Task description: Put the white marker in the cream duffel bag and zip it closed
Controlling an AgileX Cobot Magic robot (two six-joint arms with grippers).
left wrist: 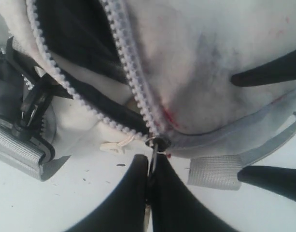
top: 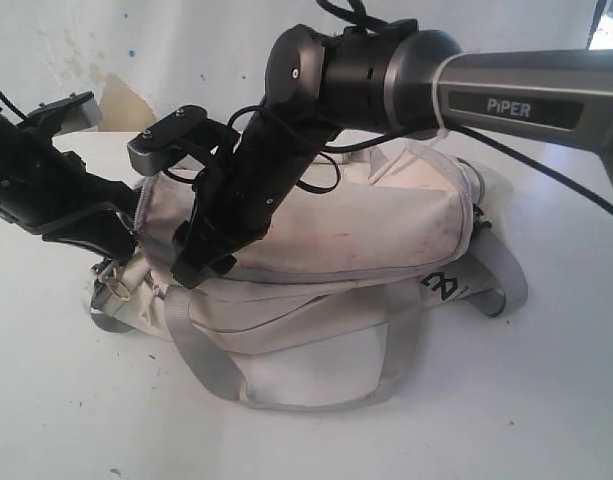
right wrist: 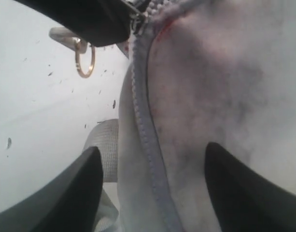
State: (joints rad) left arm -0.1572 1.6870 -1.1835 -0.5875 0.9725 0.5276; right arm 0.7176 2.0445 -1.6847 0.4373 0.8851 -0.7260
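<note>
While the cream duffel bag (top: 376, 235) lies slumped on the white table (top: 56, 400), both grippers sit at one end.
Fabric grubby, red-flecked; grey zipper (left wrist: 123, 63) partly open. Left gripper (left wrist: 148, 171) pinches the zipper pull (left wrist: 153, 151); right gripper (right wrist: 152, 188) spread wide over the fabric.

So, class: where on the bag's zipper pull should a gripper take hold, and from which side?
Pinch the thin pull where it hangs off the zipper, coming from the bag's end, in line with the teeth. It is flat and sticks outward there; the left gripper is shut on it this way.
</note>
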